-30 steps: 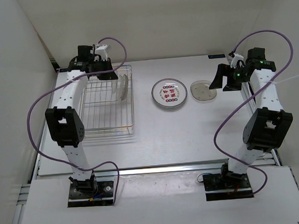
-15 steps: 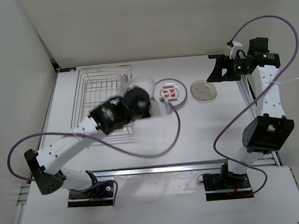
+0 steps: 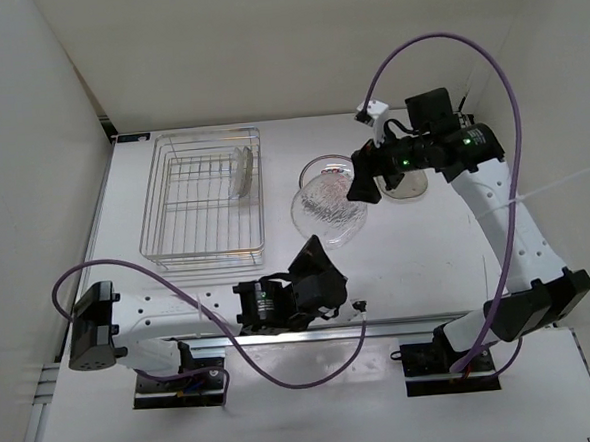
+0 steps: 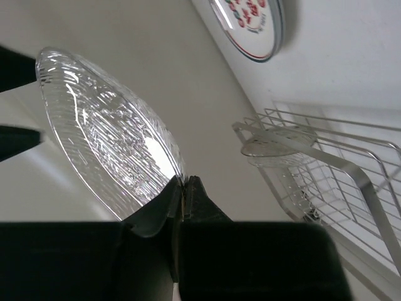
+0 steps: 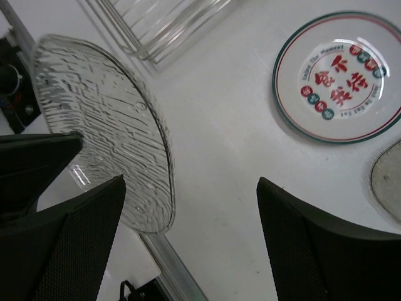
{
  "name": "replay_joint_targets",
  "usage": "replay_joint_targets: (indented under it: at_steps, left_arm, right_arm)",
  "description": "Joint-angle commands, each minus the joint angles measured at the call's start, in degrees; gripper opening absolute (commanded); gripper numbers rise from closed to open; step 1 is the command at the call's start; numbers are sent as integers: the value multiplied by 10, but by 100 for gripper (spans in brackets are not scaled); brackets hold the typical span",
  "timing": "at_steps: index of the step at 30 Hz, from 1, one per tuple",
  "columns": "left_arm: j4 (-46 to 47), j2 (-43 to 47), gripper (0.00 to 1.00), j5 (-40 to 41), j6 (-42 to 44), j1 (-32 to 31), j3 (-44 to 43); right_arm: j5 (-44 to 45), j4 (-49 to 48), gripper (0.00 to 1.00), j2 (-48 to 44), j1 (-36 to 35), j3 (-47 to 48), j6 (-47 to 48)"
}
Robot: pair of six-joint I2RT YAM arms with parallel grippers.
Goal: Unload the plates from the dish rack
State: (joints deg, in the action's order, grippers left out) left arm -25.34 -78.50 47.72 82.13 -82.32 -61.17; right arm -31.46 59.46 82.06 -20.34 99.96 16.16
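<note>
left hand pinching clear ribbed glass plate

White arms, black joints, purple cables

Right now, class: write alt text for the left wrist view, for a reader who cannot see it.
The left gripper pinches the rim of a raised, ribbed clear glass plate. Behind it, the wire dish rack holds another plate; a green-rimmed plate lies on the table.
</note>
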Motion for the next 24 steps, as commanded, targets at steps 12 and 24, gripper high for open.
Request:
replay_joint_targets:
  at_steps: [12, 24]
  left_arm:
    - [79, -50, 12, 20, 22, 0, -65]
    - [-110, -39, 100, -6, -158, 115, -148]
  right_arm:
    - [32, -32, 13, 13, -45, -44, 7]
    - [200, -215, 0, 125, 193, -48, -105]
